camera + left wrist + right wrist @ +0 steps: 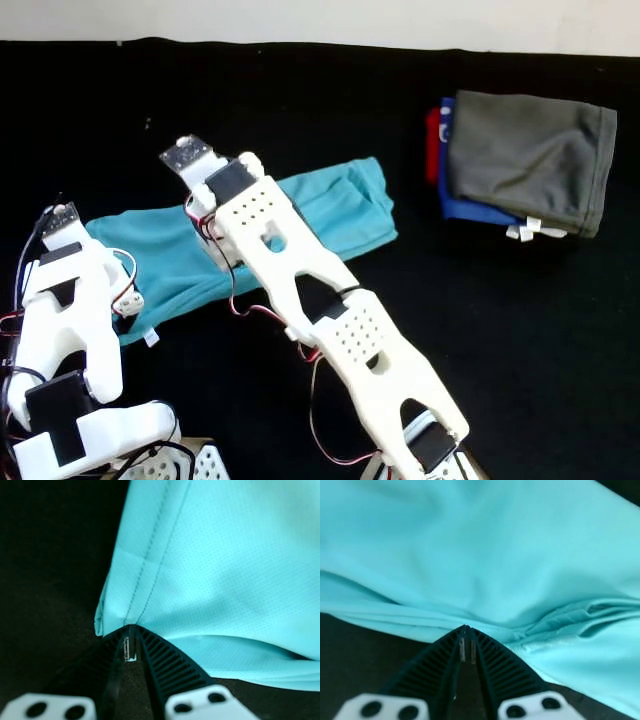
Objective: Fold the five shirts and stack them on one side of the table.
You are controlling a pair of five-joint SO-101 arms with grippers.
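Both jaws clamped on the teal shirt (pixel 340 210), mid-fold; finished stack sits at 2 o'clock.

Your left arm (pixel 70 300) has its jaws pinching the hemmed corner at the shirt's 9 o'clock end. The right arm (pixel 300 270) has its jaws pressed together on the bunched near edge around mid-length. My read: two grips along one long edge so it lifts as a straight line and folds over without sagging. The shirt runs from 9 o'clock to the table (pixel 300 90) centre, already narrowed into a strip. The stack is parked well apart, likely to keep the work area free. Count: four shirts. One is the teal one. Three are stacked: grey shirt (pixel 530 160) on top, blue shirt (pixel 470 208) under it, red shirt (pixel 432 140) peeking out at the stack's 9 o'clock edge.
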